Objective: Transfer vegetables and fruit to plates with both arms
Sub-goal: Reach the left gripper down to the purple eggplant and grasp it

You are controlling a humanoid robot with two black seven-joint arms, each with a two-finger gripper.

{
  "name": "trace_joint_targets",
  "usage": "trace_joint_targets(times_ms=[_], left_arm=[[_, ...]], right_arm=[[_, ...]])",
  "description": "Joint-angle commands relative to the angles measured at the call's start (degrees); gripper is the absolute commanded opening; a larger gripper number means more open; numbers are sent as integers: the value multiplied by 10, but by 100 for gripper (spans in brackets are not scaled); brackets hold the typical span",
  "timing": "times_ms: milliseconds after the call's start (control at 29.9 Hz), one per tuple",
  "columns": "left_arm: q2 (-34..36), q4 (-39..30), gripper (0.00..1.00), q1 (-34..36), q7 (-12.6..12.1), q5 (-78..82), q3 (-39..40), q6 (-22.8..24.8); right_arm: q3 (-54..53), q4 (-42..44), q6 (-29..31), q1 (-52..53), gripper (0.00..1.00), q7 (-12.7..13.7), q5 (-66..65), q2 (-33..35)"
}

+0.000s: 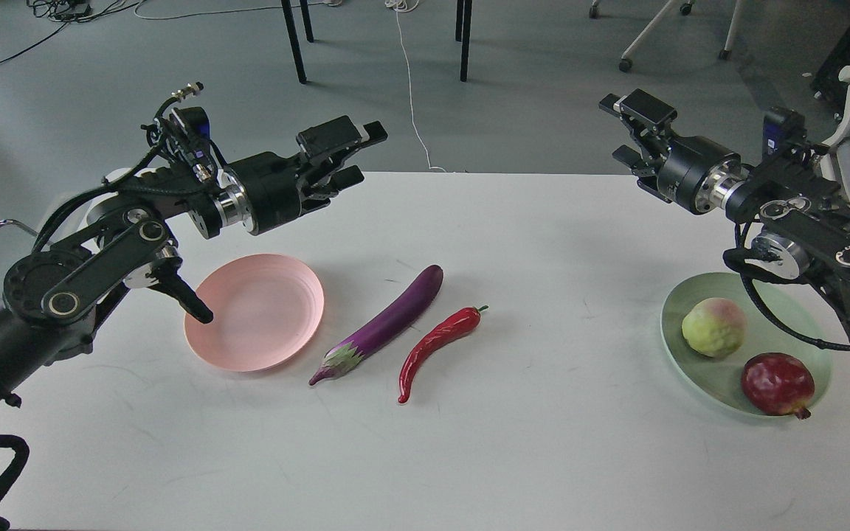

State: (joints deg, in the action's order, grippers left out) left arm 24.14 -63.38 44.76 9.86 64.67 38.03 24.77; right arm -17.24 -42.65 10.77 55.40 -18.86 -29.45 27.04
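On the white table [543, 457], the long glossy purple eggplant [387, 322] and curved red chili [436, 346] lie side by side, just right of the salmon-pink round plate [248, 346]. The yellow-green fruit [714, 327] and dark red pomegranate [777, 384] sit in the mint-green plate [720, 387]. Both grippers hover empty: the left gripper [355, 155] looks parted; the right gripper [628, 133] looks parted too.

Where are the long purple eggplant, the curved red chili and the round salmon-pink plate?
Long purple eggplant [393, 320]: head view, middle of its glossy body.
Curved red chili [436, 344]: head view, mid-body, right of the eggplant.
Round salmon-pink plate [263, 313]: head view, bare centre.
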Motion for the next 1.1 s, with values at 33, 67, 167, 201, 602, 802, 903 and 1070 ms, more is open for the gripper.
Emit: trace_joint_targets(times_ms=[33, 67, 167, 201, 602, 802, 903, 1070], left_arm=[[-2, -20, 98, 4, 0, 168, -59, -3], [-2, -24, 98, 5, 0, 194, -68, -5], [-3, -36, 98, 8, 0, 284, -105, -10], [-5, -41, 98, 13, 0, 318, -118, -13], [-33, -26, 87, 24, 0, 571, -234, -70], [-47, -12, 74, 21, -3, 576, -241, -80], [-47, -10, 63, 19, -4, 576, -242, -80], [-47, -5, 56, 15, -5, 577, -242, -80]], right_arm=[[-60, -5, 3, -40, 98, -8, 111, -1], [-73, -5, 8, -50, 98, -13, 139, -1], [-116, -5, 42, -87, 98, -16, 206, 0], [-130, -5, 54, -100, 98, -16, 218, 1], [-217, -7, 94, -169, 98, -17, 226, -1], [-218, -7, 94, -168, 98, -16, 226, -6], [-218, -8, 94, -168, 98, -16, 226, -6], [-219, -9, 94, -168, 98, -16, 226, -8]])
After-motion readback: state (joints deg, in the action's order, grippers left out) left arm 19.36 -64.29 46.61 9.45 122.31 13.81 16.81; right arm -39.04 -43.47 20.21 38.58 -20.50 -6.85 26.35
